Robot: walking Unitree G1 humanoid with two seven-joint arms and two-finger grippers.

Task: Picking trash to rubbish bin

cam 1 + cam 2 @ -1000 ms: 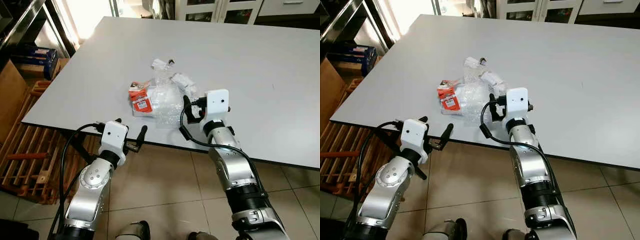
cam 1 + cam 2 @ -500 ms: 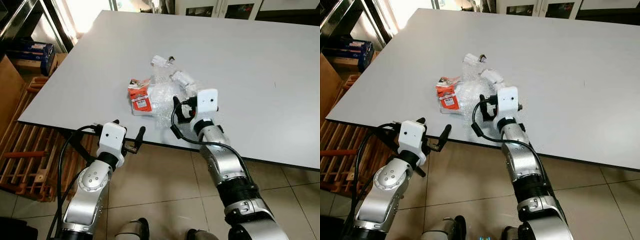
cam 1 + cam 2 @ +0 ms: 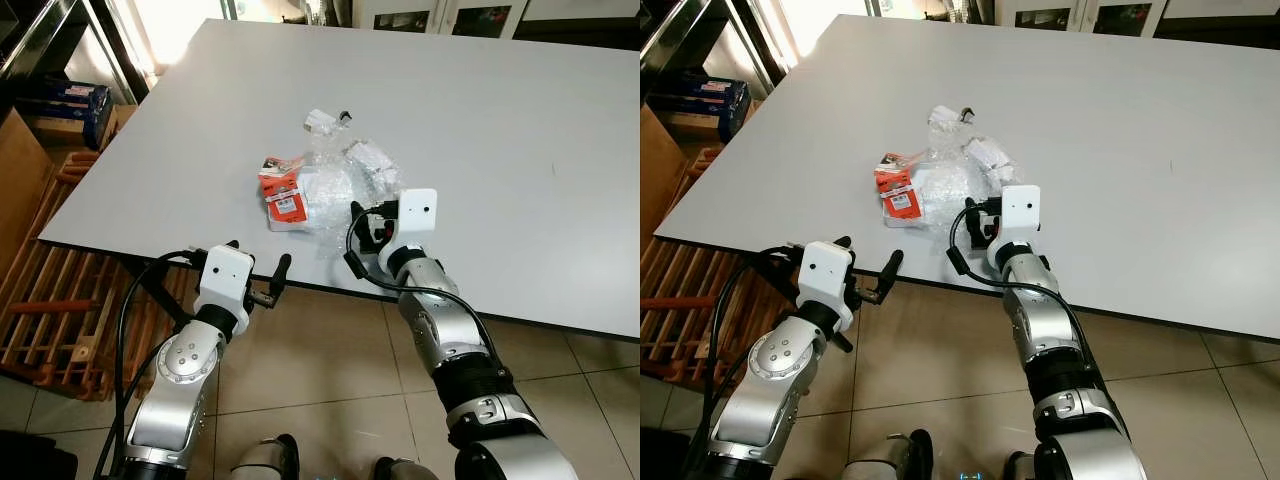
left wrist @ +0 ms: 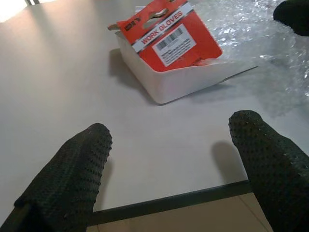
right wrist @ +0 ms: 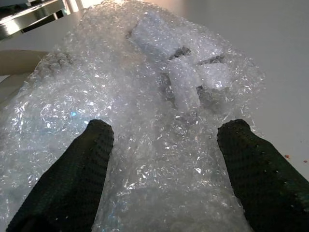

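Note:
A heap of clear bubble wrap (image 3: 335,195) lies near the front edge of the white table (image 3: 500,130). A red and white "WORK GLOVES" package (image 3: 282,192) leans against its left side, and a small white wrapped piece (image 3: 322,121) sits just behind. My right gripper (image 3: 368,222) is open at the wrap's near side. In the right wrist view the bubble wrap (image 5: 159,125) lies between the two black fingers (image 5: 77,179). My left gripper (image 3: 262,258) is open at the table's front edge, short of the package (image 4: 166,36), with nothing between its fingers.
Wooden slats (image 3: 50,320) and a blue crate (image 3: 60,100) stand on the left beside the table. White cabinets (image 3: 440,15) line the back. Tiled floor (image 3: 320,370) runs under the table's front edge, where both arms reach up.
My right arm has lowered a little and settled with its fingers either side of the bubble wrap's near part. The left arm has stayed put.

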